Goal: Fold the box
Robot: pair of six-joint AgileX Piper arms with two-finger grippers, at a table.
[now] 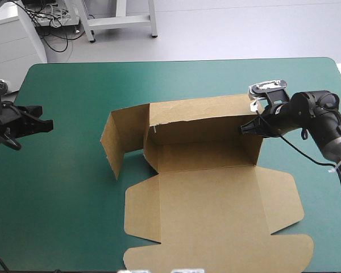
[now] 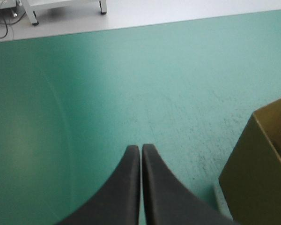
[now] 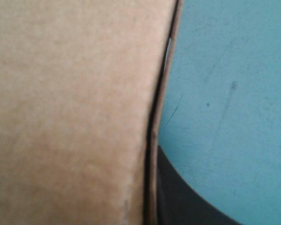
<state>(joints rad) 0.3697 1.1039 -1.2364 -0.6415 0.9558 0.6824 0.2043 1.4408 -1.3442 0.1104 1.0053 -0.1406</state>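
Two grippers are out over the teal-green cover (image 1: 57,205), and only one has hold of anything. The box (image 1: 213,199) sits in the middle, half raised. Its far wall stands upright, a short wall stands at the right end and another panel angles out at the left end, while the broad lid part lies flat toward the near edge. The right gripper (image 1: 245,129) is at the far right corner of the box, pinched on the upright board there. Seen from its wrist, the brown sheet hides one finger and the other black finger (image 3: 187,197) lies against the sheet's edge. The left gripper (image 1: 47,124) hangs over bare cover by the left edge, well apart from the box, with its fingers together in a point.
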